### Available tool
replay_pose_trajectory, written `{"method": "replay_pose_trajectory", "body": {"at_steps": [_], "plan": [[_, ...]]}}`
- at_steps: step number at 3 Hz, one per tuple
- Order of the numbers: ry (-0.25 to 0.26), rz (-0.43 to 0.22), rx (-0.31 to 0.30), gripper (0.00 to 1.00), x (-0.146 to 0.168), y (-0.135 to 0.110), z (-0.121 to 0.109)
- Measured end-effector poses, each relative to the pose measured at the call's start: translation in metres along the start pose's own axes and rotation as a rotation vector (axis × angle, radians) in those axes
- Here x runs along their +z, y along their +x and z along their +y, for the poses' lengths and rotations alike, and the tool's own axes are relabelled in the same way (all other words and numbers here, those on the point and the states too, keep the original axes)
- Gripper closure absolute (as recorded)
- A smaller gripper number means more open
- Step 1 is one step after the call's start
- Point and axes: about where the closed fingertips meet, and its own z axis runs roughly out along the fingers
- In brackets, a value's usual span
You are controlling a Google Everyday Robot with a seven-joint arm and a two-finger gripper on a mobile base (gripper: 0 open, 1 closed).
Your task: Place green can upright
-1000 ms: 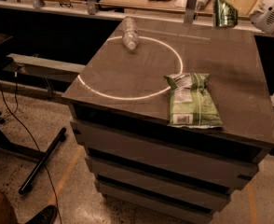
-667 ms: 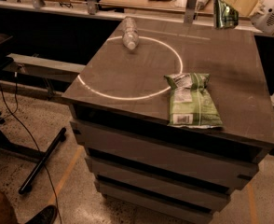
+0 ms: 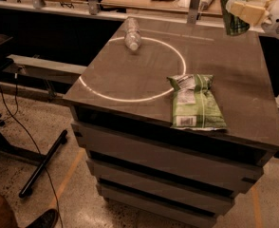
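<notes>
Gripper [image 3: 240,9] is at the far right corner, up in the air above the back edge of the cabinet top [image 3: 234,75]. Jaws are pinching the green can [image 3: 232,22] across its body; one cream finger [image 3: 247,11] wraps the side facing me. Can hangs clear of the surface, roughly upright, and I can't call any small lean from here.

My plan for the step:
- Come inward and down over bare top, right-rear area. Stay away from the snack bag [image 3: 196,103] near the front edge and the plastic bottle [image 3: 132,33] lying on its side on the far arc of the white circle [image 3: 130,98].
- Get the can axis vertical before descent, so the base rim lands flat all round.
- Let go only once the base is seated. Dropping it from above probably tips it.
- Open wide, then lift straight up, so a finger doesn't drag the wall.

Materials:
- Can: thin metal cylinder, dark green with lighter markings, smooth. Small footprint, so it will likely topple easily and roll if it does.
- Top: flat, matte, dark brown, looks hard. Good seat for the can.
- Bag: crinkled film, soft and uneven. Bad landing spot.
- Bottle: clear, round, will roll if nudged.
</notes>
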Motion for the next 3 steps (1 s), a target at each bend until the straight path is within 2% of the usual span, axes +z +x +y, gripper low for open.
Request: {"method": "replay_pose_trajectory", "body": {"at_steps": [2, 3], "plan": [[0.022, -0.023, -0.037, 1.00, 0.004, -0.002, -0.005], [0.043, -0.051, -0.053, 1.00, 0.005, -0.012, -0.012]]}}
